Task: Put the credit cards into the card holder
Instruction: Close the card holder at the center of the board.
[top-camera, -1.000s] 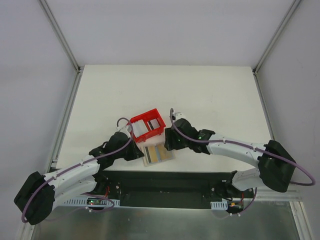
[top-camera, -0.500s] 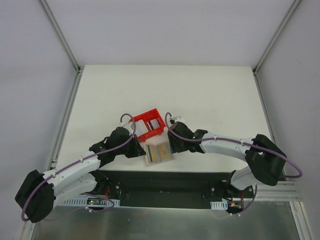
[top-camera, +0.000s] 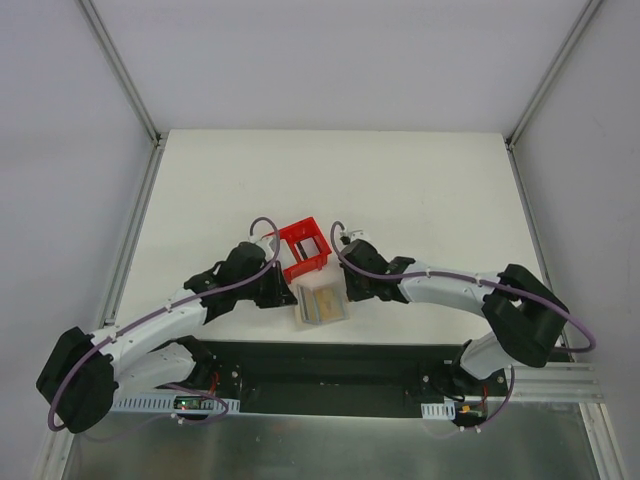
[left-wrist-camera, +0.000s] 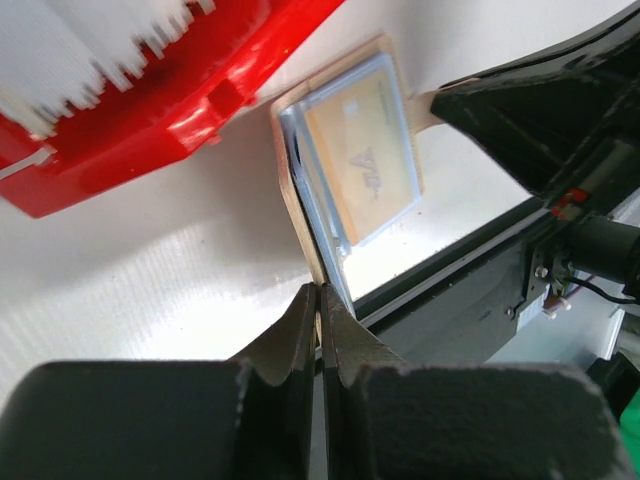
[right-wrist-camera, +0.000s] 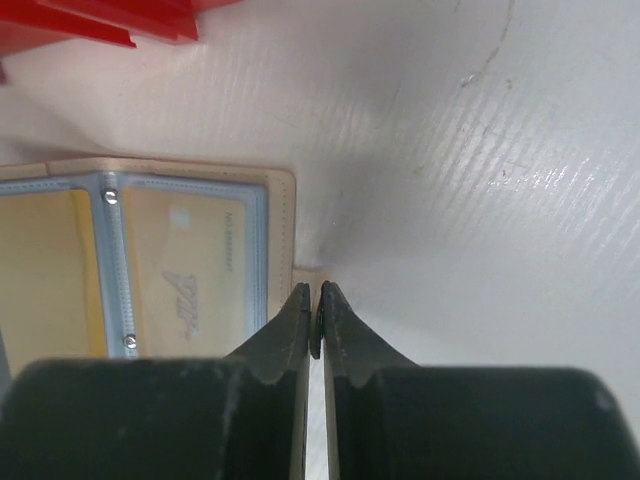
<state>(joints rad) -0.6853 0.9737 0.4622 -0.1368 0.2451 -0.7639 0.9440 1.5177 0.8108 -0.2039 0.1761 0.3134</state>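
Note:
The tan card holder (top-camera: 320, 304) lies open near the table's front edge, its pale blue clear sleeves facing up. A tan card with a logo (right-wrist-camera: 186, 285) sits in one sleeve. My left gripper (left-wrist-camera: 320, 291) is shut on the holder's left cover edge (left-wrist-camera: 300, 215). At the holder's right side, my right gripper (right-wrist-camera: 315, 292) is shut on the small closing tab (right-wrist-camera: 312, 276), with the dark stud between the tips. In the top view the left gripper (top-camera: 290, 298) and right gripper (top-camera: 347, 291) flank the holder. No loose credit cards can be made out.
A red plastic bin (top-camera: 305, 250) stands just behind the holder, touching distance from both wrists, and also shows as the red bin (left-wrist-camera: 150, 110) close above my left fingers. The table's front edge and black base rail (top-camera: 330, 365) lie right below the holder.
The right gripper has closed from wide open onto the holder's tab. Both arms have shifted a little toward the holder, and the holder has slid slightly right.

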